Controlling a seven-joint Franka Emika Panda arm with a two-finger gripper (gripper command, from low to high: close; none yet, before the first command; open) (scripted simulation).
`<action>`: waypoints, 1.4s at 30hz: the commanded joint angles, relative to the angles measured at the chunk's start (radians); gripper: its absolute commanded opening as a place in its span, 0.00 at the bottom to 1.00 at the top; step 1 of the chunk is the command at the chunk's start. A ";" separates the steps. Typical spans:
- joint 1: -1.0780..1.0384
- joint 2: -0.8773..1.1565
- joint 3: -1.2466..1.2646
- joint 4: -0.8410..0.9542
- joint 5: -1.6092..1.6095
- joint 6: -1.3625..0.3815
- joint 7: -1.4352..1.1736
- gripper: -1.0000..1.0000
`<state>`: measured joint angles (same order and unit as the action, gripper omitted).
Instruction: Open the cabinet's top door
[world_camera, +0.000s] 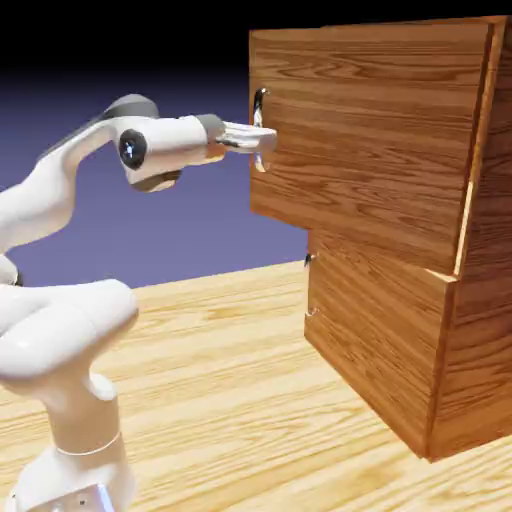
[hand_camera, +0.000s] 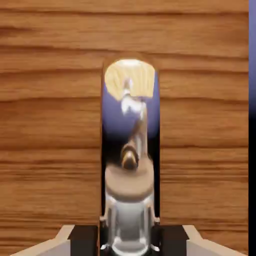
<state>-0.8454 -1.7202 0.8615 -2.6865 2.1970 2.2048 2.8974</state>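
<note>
While slightly parted, the gripper (world_camera: 268, 141) grips the top door's handle (world_camera: 261, 130).

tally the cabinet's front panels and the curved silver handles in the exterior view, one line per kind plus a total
Reddish-brown wood-grain front panels: 2 (upper larger door, lower shorter panel)
Curved silver handles: 2 (upper handle, lower handle)
Total: 4

1 arm (world_camera: 165, 140), 1 cab. (world_camera: 380, 140) w/ 2 doors (world_camera: 370, 120) & 2 handles (world_camera: 260, 130).
</note>
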 joint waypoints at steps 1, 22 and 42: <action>0.004 -0.020 -0.024 -0.028 -0.004 -0.045 -0.003 0.00; -0.114 -0.043 -0.575 -0.289 -0.298 -0.710 -0.189 0.00; -0.064 0.626 -1.152 -0.047 -0.936 -1.188 -0.640 0.00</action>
<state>-0.9097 -1.0939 -0.2902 -2.7337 1.2610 1.0174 2.2576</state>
